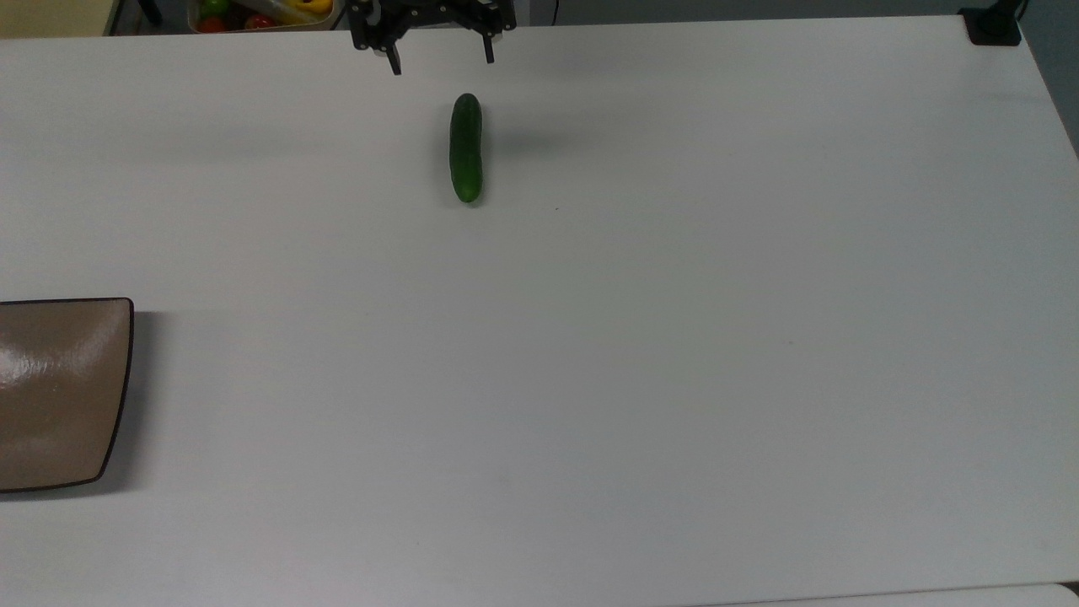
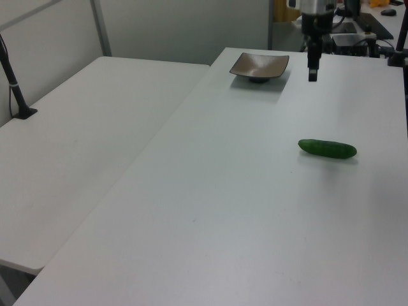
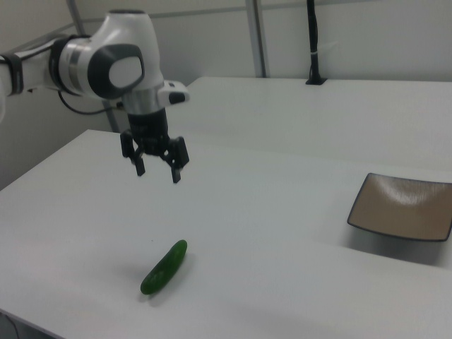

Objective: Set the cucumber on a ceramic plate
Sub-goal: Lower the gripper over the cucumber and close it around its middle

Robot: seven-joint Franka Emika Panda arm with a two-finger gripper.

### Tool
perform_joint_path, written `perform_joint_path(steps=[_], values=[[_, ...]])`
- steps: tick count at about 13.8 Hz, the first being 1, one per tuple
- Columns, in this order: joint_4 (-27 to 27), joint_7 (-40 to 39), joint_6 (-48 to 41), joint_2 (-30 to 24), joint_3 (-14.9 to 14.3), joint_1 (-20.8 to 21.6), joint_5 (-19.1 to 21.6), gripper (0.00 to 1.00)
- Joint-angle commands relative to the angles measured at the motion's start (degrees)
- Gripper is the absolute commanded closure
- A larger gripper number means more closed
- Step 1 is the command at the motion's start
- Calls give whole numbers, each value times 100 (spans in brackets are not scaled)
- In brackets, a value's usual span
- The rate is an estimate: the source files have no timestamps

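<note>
**Jaws wide, above the cucumber's far end**

Gripper (image 3: 158, 171) hangs in the air off the bench (image 1: 641, 354) — jaws spread wide, holding nothing. In the top view it sits at about 11 o'clock from the cucumber (image 1: 466, 147), near but apart. Cucumber lies flat on the bench, pointing 12-to-6 in the top view. Ceramic plate (image 1: 59, 392) is well apart, around 8 o'clock from the cucumber — bare, cut by the top view's left edge.
</note>
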Motion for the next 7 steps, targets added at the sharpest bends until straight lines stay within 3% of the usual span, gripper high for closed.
perform_joint_path(steps=[1, 7], values=[[-727, -136, 213, -174, -5, 67, 100, 0], [-2133, -128, 1292, -210, 224, 76, 21, 0]])
